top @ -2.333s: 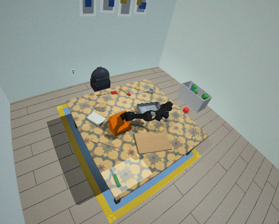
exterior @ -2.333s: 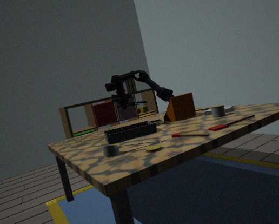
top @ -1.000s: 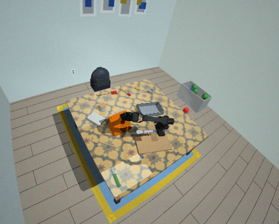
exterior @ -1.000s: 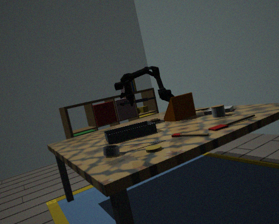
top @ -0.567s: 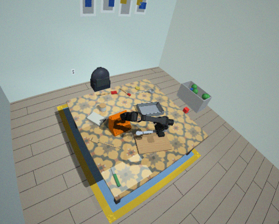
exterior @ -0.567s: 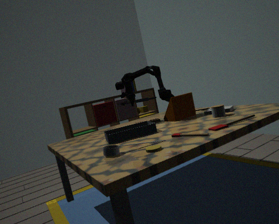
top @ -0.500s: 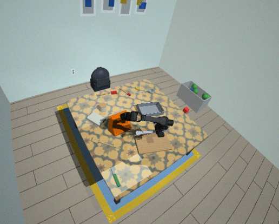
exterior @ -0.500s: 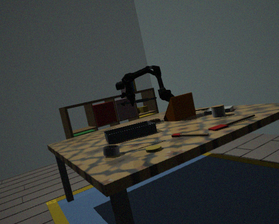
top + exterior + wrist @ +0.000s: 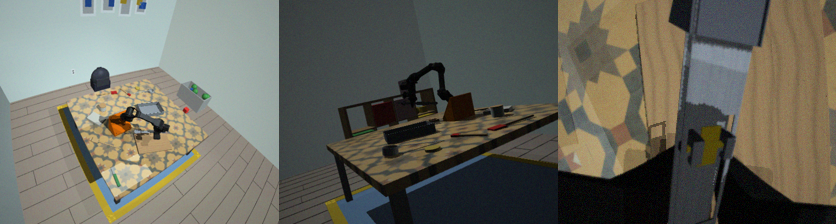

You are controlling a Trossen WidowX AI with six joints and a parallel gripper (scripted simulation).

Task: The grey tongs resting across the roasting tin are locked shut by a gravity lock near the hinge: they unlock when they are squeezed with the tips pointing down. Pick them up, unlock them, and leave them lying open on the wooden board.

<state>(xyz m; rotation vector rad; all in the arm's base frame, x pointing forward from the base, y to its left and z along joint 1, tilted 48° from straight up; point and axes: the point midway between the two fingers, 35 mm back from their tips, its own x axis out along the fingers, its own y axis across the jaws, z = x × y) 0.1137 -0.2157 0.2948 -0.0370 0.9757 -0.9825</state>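
Note:
The grey tongs (image 9: 141,132) (image 9: 426,103) (image 9: 718,90) are held in the air, roughly level, above the wooden board (image 9: 159,146) (image 9: 788,100). My gripper (image 9: 157,137) (image 9: 412,104) (image 9: 700,151) points down and is shut on the tongs. In the wrist view the tongs run lengthwise between the dark fingers, and a yellow piece (image 9: 711,145) sits between two small dark lugs on them. The two arms look close together; whether the lock is released cannot be told. The roasting tin (image 9: 149,109) (image 9: 410,132) stands behind the board, with no tongs across it.
An orange wedge (image 9: 119,125) (image 9: 460,106) stands left of the board in the top view. A mug (image 9: 103,108) (image 9: 497,111) and a pale flat box (image 9: 94,118) are farther left. A green-handled tool (image 9: 116,179) lies near the front corner. Red-headed utensils lie at the back.

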